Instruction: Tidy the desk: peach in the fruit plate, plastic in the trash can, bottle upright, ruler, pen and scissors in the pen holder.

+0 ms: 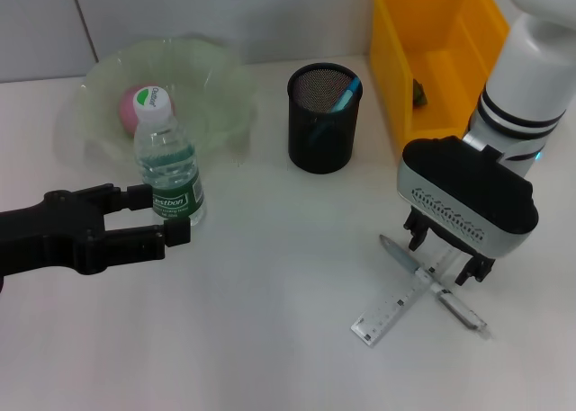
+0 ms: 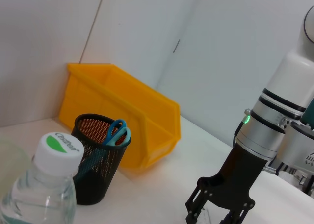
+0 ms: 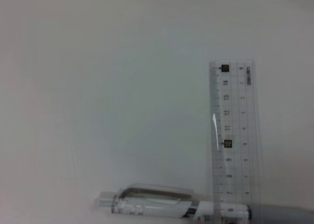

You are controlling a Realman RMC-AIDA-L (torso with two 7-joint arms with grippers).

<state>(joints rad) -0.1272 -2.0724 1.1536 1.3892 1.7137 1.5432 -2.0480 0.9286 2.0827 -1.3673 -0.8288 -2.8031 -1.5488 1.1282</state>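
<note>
The bottle [image 1: 169, 159] stands upright on the desk [image 1: 270, 321] in front of the fruit plate [image 1: 211, 83], which holds the peach [image 1: 129, 110]. My left gripper [image 1: 166, 215] is open high above the desk, not around the bottle. The scissors [image 1: 346, 96] stand in the pen holder [image 1: 324, 123]. A dark wad, the plastic [image 1: 420, 89], lies in the trash can [image 1: 432, 51]. The ruler [image 1: 400, 303] and pen [image 1: 432, 281] lie crossed on the desk. My right gripper [image 1: 445, 256] hovers open just above their crossing.
The trash can stands at the back right, right behind my right arm, and the pen holder [image 2: 95, 170] beside it. Seen from the right wrist, the ruler [image 3: 233, 136] rests across the pen [image 3: 157, 202] on bare white desk.
</note>
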